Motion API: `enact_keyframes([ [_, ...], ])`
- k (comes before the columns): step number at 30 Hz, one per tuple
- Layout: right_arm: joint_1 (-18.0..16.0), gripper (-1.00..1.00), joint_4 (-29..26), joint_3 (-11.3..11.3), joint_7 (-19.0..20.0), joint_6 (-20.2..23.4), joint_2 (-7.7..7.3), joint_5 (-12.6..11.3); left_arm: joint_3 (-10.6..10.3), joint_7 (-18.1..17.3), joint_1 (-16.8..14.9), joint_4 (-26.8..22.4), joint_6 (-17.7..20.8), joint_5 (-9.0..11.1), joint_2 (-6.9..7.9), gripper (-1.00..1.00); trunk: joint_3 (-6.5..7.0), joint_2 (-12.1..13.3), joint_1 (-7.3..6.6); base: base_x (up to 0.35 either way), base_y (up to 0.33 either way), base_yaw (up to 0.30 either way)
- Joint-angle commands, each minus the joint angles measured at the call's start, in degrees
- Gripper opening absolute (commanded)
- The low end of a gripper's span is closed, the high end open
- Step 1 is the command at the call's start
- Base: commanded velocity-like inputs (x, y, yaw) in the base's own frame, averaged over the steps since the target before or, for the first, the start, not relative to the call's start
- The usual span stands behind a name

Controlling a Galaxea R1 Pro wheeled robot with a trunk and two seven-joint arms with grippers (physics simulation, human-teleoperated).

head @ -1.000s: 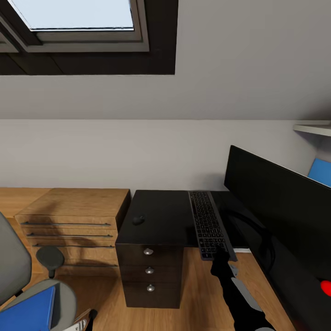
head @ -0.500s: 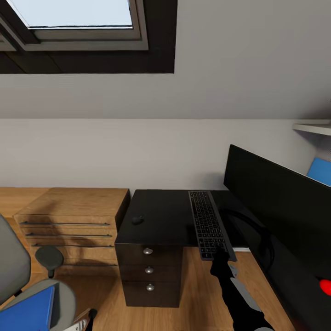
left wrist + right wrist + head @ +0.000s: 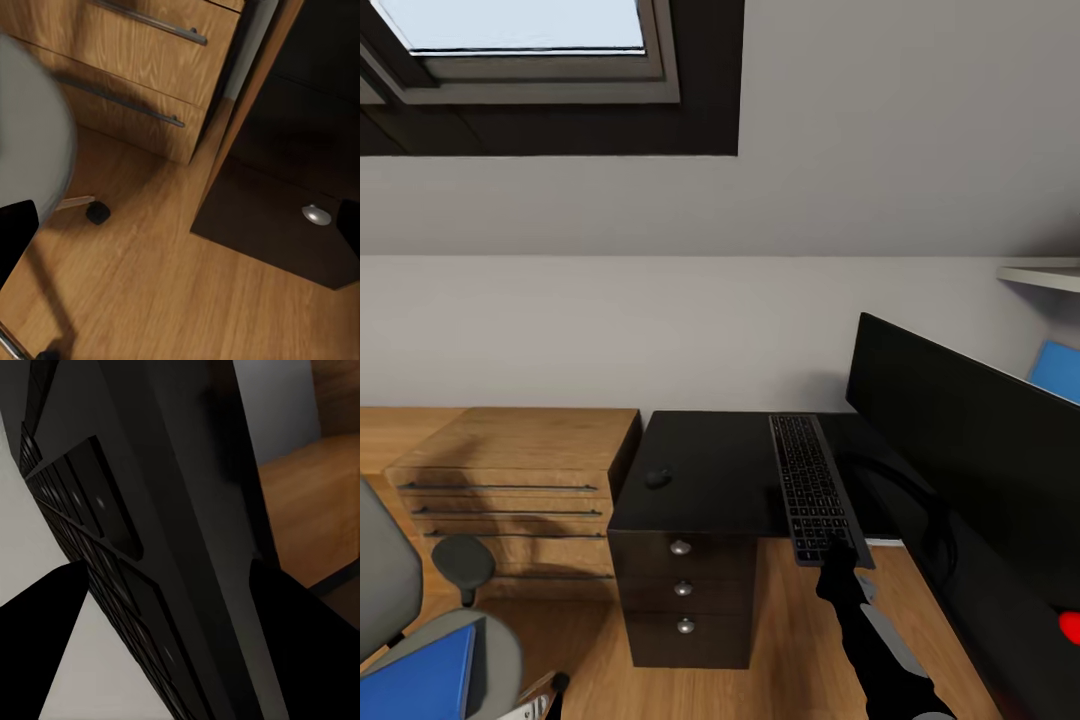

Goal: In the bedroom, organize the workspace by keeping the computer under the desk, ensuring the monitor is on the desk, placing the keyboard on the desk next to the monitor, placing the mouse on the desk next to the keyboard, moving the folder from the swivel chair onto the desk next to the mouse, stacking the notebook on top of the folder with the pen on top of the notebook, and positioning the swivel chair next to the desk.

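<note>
Blue folder (image 3: 415,675) lies on the chair (image 3: 400,610) seat nearest, the right gripper (image 3: 838,560) clamps the keyboard's (image 3: 812,485) near end overhanging the desk's (image 3: 710,470) front edge, mouse (image 3: 657,479) near its left edge, monitor (image 3: 960,440) at right.

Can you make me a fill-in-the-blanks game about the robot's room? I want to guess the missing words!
1. The right gripper holds the near end of the long dark grey ____ with black keys.
2. The small rounded black mouse sits on top of the glossy black ____.
3. The flat bright blue folder lies on the seat of the grey padded swivel ____.
4. The black drawer unit shows ____ round silver knobs.

Missing words: keyboard, desk, chair, three
</note>
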Motion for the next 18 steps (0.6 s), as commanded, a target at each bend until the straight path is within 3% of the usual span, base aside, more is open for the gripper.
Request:
enact_keyframes([
  [1,0.0,-1.00,0.0,-0.1,0.4,-0.1,0.03,-0.6,-0.4,-0.3,0.0,0.1,-0.1,0.6,0.01,1.00,-0.07,0.0,0.02,0.218,0.000,0.000],
  [6,0.0,-1.00,0.0,-0.1,0.4,-0.1,-0.01,-0.6,-0.4,-0.4,0.0,0.0,-0.1,0.6,0.01,1.00,-0.07,0.0,0.02,0.148,0.000,0.000],
  [15,0.0,-1.00,-0.2,-0.4,0.4,-0.3,-0.08,-0.5,-0.6,-0.6,0.0,0.0,-0.2,0.5,-0.03,1.00,-0.07,0.0,0.02,0.016,0.000,0.000],
  [18,0.0,-1.00,-0.2,-0.3,0.4,-0.3,-0.10,-0.5,-0.6,-0.5,0.0,0.0,-0.2,0.5,-0.34,1.00,-0.61,-1.2,0.68,0.001,0.000,0.000],
])
